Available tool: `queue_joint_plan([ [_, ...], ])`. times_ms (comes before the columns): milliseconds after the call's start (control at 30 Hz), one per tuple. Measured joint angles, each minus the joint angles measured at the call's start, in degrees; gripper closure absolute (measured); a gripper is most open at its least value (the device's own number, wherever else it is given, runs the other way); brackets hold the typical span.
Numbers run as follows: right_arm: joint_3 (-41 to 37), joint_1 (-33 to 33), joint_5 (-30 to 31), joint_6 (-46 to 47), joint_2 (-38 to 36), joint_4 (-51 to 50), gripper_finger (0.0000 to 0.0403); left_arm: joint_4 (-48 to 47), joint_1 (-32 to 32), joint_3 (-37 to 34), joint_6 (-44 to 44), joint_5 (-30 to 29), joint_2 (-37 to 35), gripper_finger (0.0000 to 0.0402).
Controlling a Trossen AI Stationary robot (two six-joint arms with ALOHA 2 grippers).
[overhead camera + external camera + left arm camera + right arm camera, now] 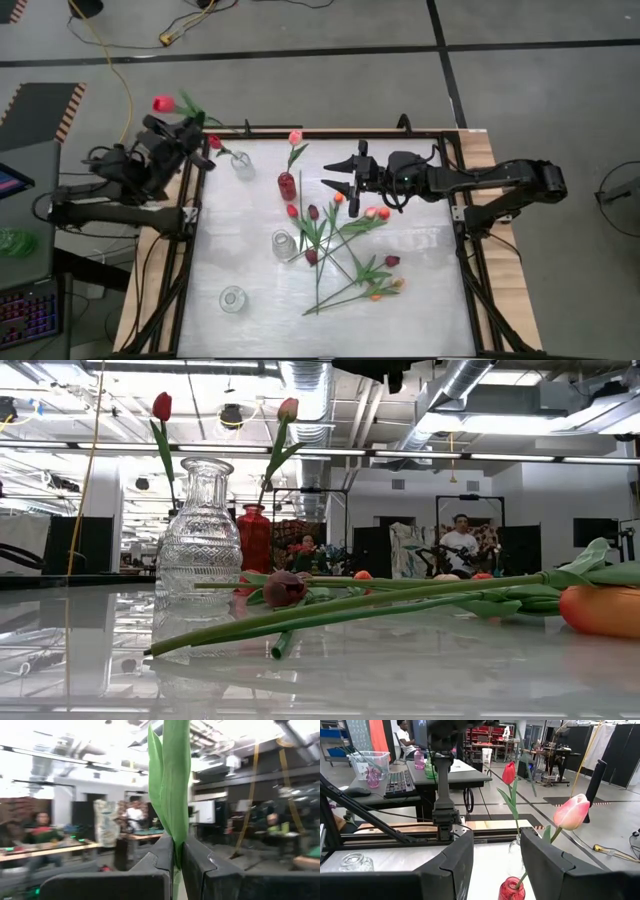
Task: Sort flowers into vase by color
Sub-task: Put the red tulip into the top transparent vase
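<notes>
1. Three clear glass vases are standing on the desk: one at the far left holding a red tulip, one mid-desk, one near left. A red vase is holding a pink tulip.
2. The white desk is sitting in a workshop where people are sitting at benches.
3. The loose flowers are lying criss-crossed right of centre, stems mostly slanting.
4. The left gripper, jaws clenched, is grasping a red flower off the desk's far left corner.
5. The right gripper, jaws released, is hovering beside the red vase.
</notes>
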Motion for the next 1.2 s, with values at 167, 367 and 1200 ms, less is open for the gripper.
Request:
queue_joint_plan([
  [167,0.0,0.0,0.0,0.0,0.0,0.04,0.0212,-13.37,7.58,5.5,-6.02,4.57,1.31,0.0397],
  [367,0.0,0.0,-0.01,0.0,0.0,-0.15,0.0212,-23.27,18.46,10.98,-11.86,14.43,4.06,0.0397],
  [1200,0.02,0.0,-0.02,0.02,0.02,-3.38,0.0212,-37.76,58.4,12.22,-28.88,59.39,12.51,0.0398],
])
